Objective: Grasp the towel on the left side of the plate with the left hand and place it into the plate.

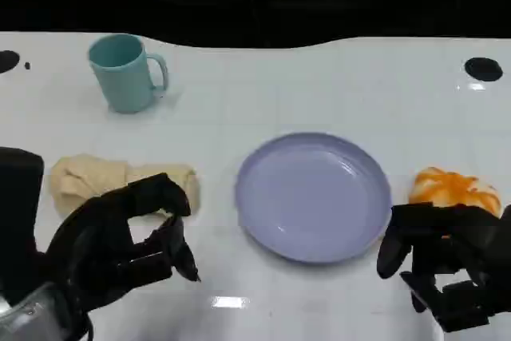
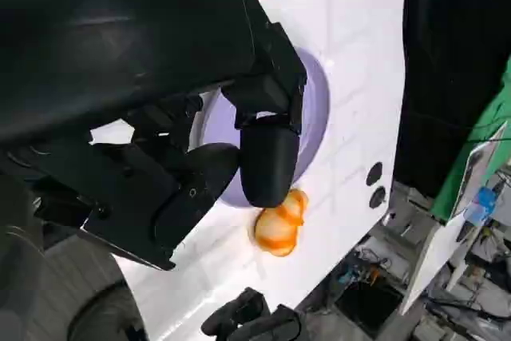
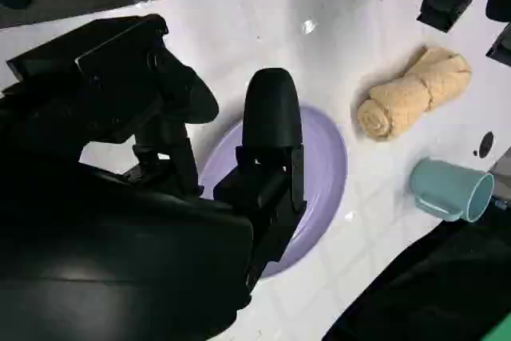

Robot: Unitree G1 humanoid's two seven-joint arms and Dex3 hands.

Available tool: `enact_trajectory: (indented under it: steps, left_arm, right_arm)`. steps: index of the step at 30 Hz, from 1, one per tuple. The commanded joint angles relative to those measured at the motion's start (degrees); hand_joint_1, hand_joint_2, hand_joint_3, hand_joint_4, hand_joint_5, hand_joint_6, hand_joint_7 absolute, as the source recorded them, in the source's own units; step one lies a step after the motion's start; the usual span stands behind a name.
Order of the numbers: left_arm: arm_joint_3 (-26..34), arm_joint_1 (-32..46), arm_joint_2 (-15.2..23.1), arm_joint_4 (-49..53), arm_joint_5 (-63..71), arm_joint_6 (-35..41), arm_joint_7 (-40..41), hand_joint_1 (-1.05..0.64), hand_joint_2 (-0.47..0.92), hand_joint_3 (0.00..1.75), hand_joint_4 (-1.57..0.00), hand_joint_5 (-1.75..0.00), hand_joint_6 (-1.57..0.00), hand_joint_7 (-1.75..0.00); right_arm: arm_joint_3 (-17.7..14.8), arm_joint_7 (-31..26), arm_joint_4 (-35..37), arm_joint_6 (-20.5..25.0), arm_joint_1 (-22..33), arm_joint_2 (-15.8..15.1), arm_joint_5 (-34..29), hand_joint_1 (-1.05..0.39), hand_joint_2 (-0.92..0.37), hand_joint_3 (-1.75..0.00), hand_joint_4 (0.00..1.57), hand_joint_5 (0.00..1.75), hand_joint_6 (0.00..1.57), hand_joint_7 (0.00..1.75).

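Note:
A rolled beige towel (image 1: 96,179) lies on the white table, left of the lavender plate (image 1: 312,195). The right wrist view shows the towel (image 3: 413,93) beyond the plate (image 3: 326,167). My left hand (image 1: 120,239) hovers just in front of the towel, fingers nearly closed and curved, holding nothing. My right hand (image 1: 447,259) sits near the front right, beside the plate, fingers loosely curled and empty. The plate has nothing in it. In the left wrist view my left hand's fingers (image 2: 267,157) cover part of the plate (image 2: 316,109).
A teal mug (image 1: 124,71) stands at the back left. An orange-and-white object (image 1: 455,189) lies right of the plate, just behind my right hand. Black round marks (image 1: 483,69) sit near the table's far corners. The table's far edge meets a dark background.

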Motion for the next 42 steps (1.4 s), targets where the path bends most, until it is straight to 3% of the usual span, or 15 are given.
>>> enact_trajectory:
  steps: [1,21,25,31,34,38,42]
  left_arm:
    - [0.27,0.32,1.21,0.03,0.2,-0.9,-0.54,-0.15,0.56,1.24,-0.8,-1.75,-0.67,-1.72]
    - [0.17,0.35,1.72,0.26,0.64,-2.13,-0.63,-0.13,0.58,1.25,-0.78,-1.75,-0.68,-1.68]
    - [-0.35,0.27,2.33,-0.19,2.38,-2.84,0.2,-0.13,0.56,1.25,-0.77,-1.75,-0.71,-1.6]
    - [-5.84,2.54,5.42,-0.34,15.67,-18.21,-0.71,-0.08,0.52,1.24,-0.71,-1.68,-0.7,-1.36]
    - [-9.5,3.14,9.8,1.27,26.12,-30.65,-1.81,-0.17,0.57,1.01,-0.56,-1.33,-0.58,-0.93]
    - [-12.19,2.57,14.6,3.53,37.02,-40.37,-2.15,-0.32,0.86,0.3,-0.42,-0.96,-0.53,-0.45]
    - [-13.81,1.01,19.25,4.33,46.71,-44.78,-2.49,-0.44,0.92,0.08,-0.25,-0.71,-0.43,-0.16]
  right_arm:
    - [-0.41,0.1,-0.3,-0.08,-0.09,-1.09,-0.18,0.04,-0.58,-1.08,0.69,1.69,0.69,1.45]
    - [-0.83,0.17,-0.17,-0.29,-0.11,-0.89,0.39,0.03,-0.58,-1.08,0.69,1.69,0.69,1.46]
    - [-0.6,-0.09,-0.41,0.06,-0.17,-0.68,0.25,0.03,-0.58,-1.08,0.69,1.69,0.69,1.46]
    - [-0.04,-0.24,0.04,-0.75,-0.23,-0.2,0.21,0.04,-0.58,-1.08,0.69,1.69,0.69,1.48]
    - [0.11,-0.5,-0.15,-0.5,-0.2,0.14,0.31,0.05,-0.58,-1.08,0.69,1.69,0.69,1.47]
    - [0.13,-0.56,-0.38,0.32,-0.45,0.23,0.21,0.03,-0.59,-1.07,0.68,1.69,0.69,1.47]
    - [0.21,-0.5,-0.44,0.34,-0.59,0.25,0.23,0.03,-0.6,-1.06,0.68,1.7,0.68,1.46]
